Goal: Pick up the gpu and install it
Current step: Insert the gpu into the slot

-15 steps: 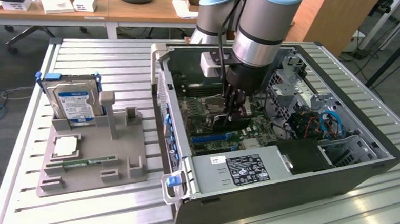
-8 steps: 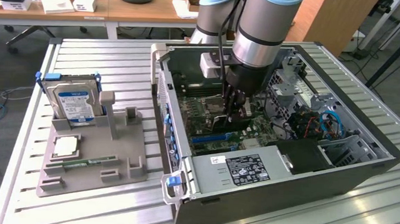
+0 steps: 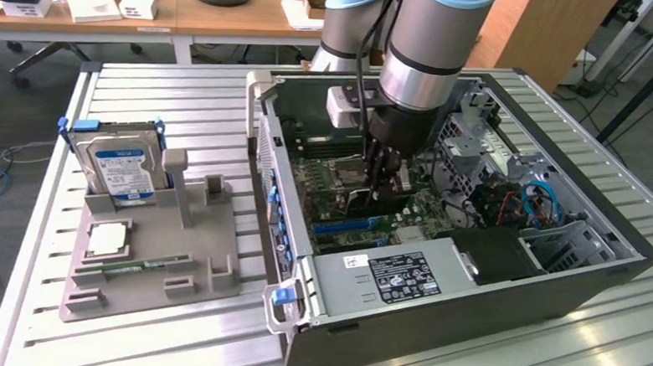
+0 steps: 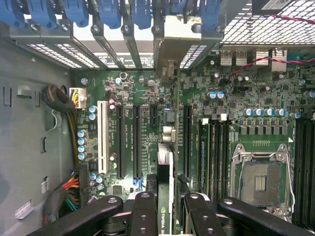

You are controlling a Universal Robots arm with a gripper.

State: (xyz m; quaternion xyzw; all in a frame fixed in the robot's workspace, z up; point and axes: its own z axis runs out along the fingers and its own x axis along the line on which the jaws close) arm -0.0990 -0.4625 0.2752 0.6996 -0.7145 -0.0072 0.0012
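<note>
- Exterior view: arm (image 3: 423,45) reaching straight down into the open computer case (image 3: 590,272), which lies on its side so the circuit board (image 3: 331,208) faces up.
- Gripper (image 3: 380,182) clamped on the graphics card (image 3: 361,203), carried on edge with the long side down, probably the only way it can meet a slot.
- Card low over the middle of the board; seated or just above, cannot tell from here.
- Off to the exterior view's left, grey stand (image 3: 200,252) with the hard drive (image 3: 123,168) upright and the memory stick (image 3: 143,267) standing on its long edge, both well apart from the work.
- Wrist view: looking down past two dark fingers (image 4: 145,209) pinching the graphics card (image 4: 166,169) between them, gripper (image 4: 170,209) closed on its upper edge.
- Card seen as a thin line running parallel to the long black slots (image 4: 137,142), lying between two of them.
- Far end of the card pointing at the back wall under the blue clips (image 4: 108,12), likely so the metal end meets the opening there.
- Empty processor socket (image 4: 261,182) off to one side, clear of the card.
</note>
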